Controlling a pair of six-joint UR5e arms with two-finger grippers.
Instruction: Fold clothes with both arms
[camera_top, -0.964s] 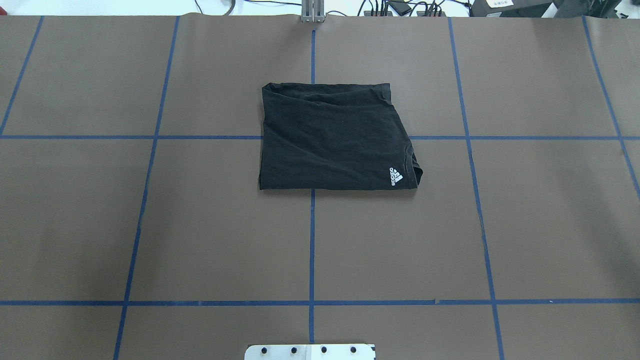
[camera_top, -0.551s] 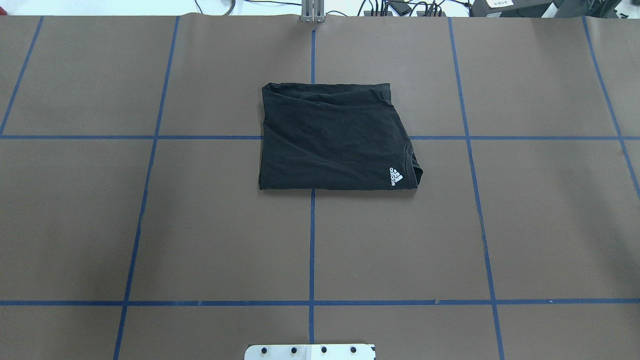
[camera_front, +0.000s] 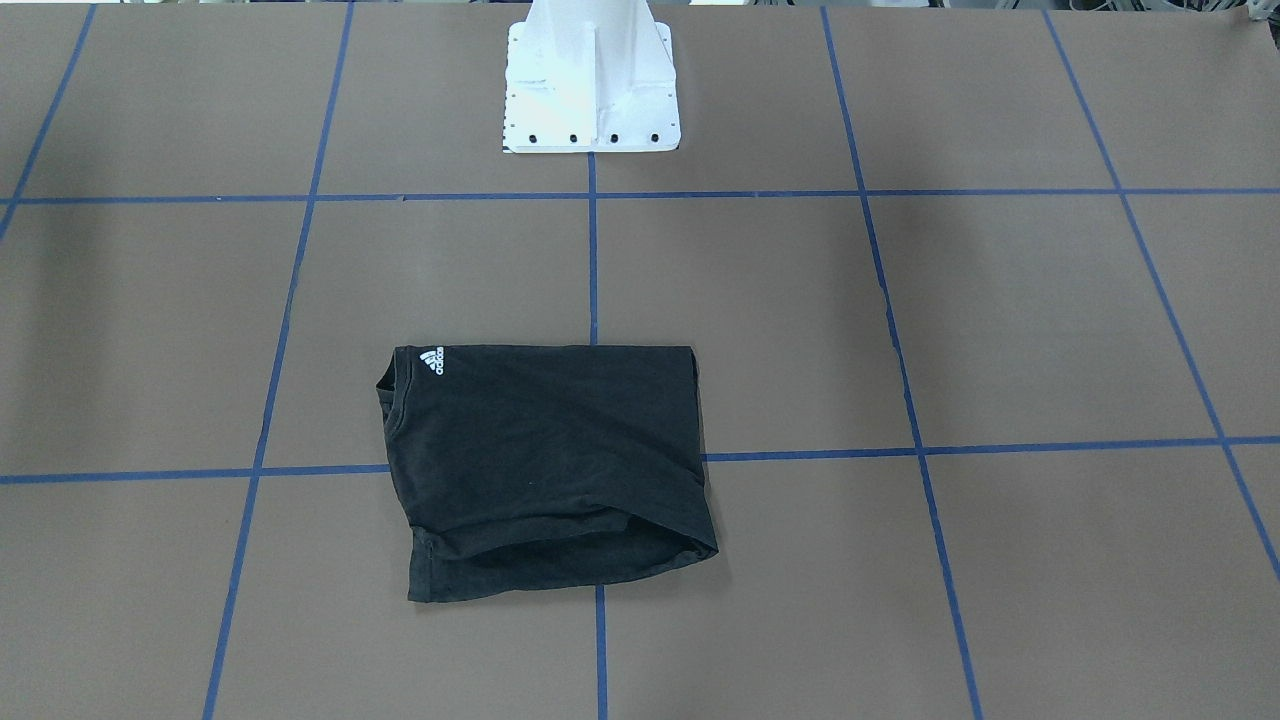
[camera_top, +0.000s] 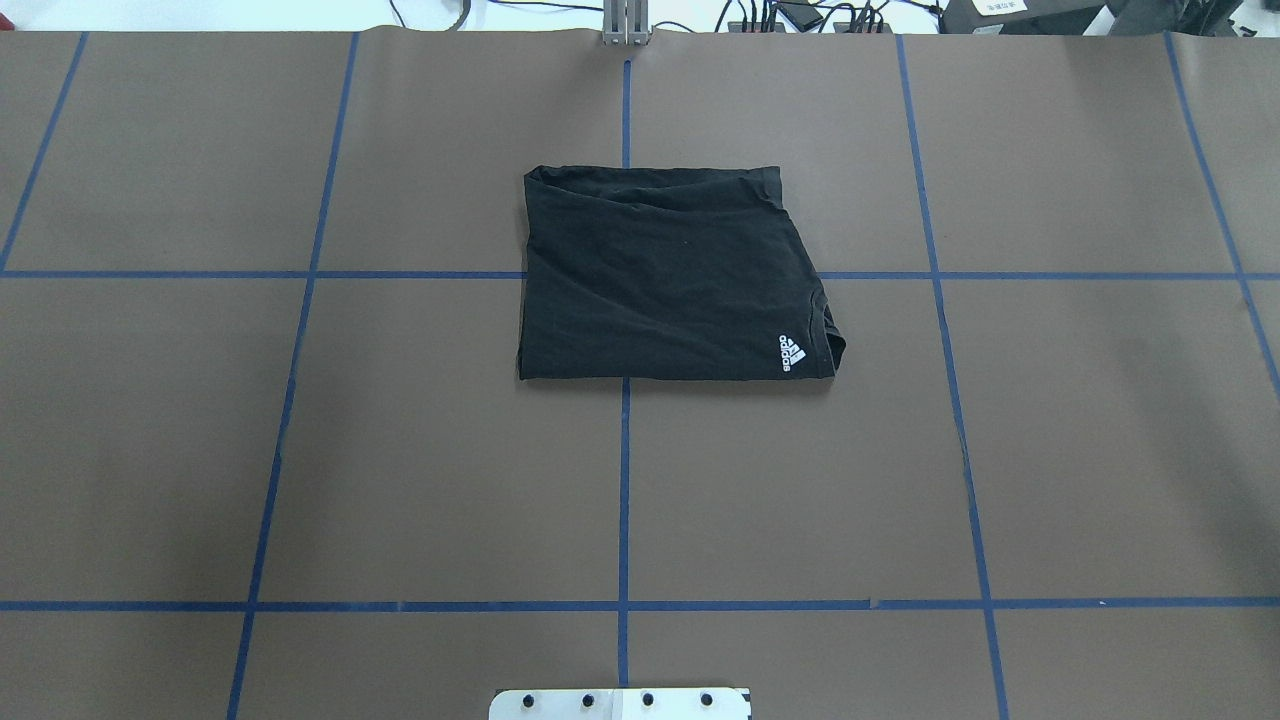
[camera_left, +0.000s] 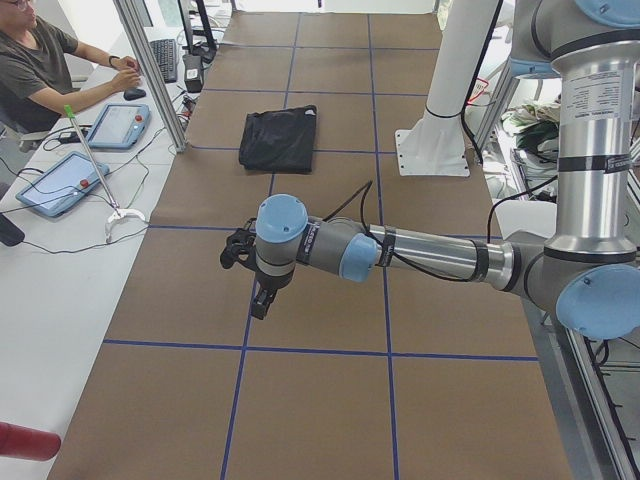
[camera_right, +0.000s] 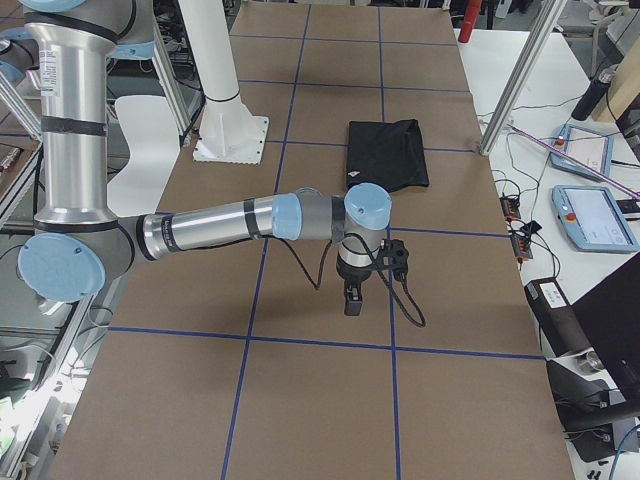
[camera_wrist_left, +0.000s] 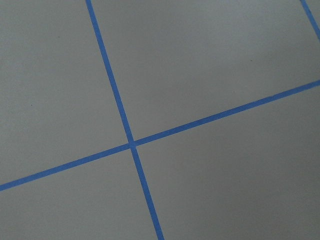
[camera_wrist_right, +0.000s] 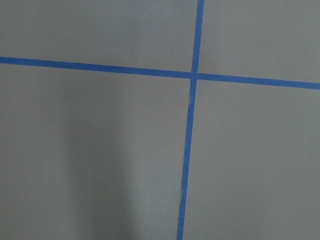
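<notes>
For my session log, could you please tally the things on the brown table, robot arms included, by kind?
T-shirts: 1
Robot arms: 2, the left arm and the right arm
White pedestals: 1
Total: 4

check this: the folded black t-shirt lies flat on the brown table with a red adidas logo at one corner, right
The logo is white, not red; the overhead exterior view shows it. So: the folded black T-shirt lies flat on the brown table with a white Adidas logo at one corner.
</notes>
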